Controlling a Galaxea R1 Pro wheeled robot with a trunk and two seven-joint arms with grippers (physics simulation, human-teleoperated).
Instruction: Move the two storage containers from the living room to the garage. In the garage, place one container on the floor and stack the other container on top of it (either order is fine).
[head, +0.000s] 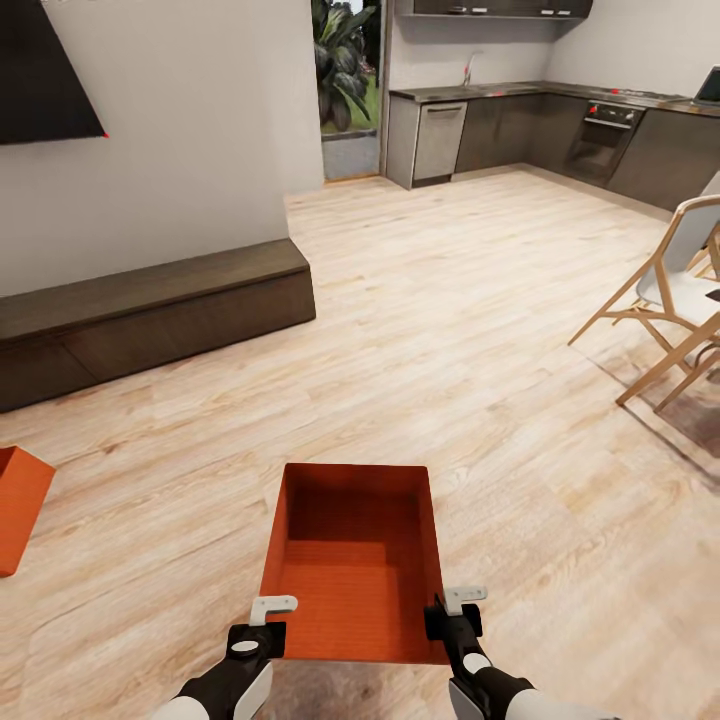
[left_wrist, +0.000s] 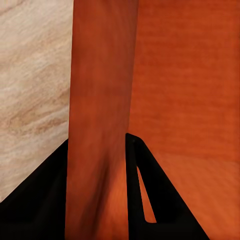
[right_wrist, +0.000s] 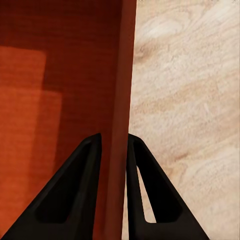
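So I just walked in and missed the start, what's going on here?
The robot is holding an orange-red open box in front of itself over the pale wood floor. Its left gripper is clamped on the box's left wall and its right gripper on the right wall. A second, matching box sits on the floor off to the left. This is the living room, with a kitchen at the back.

Second storage container (head: 18, 508): cut off by left edge, one corner visible.
Chair (head: 668, 300): cropped at right edge.
Wall TV (head: 45, 70): partly out of frame.
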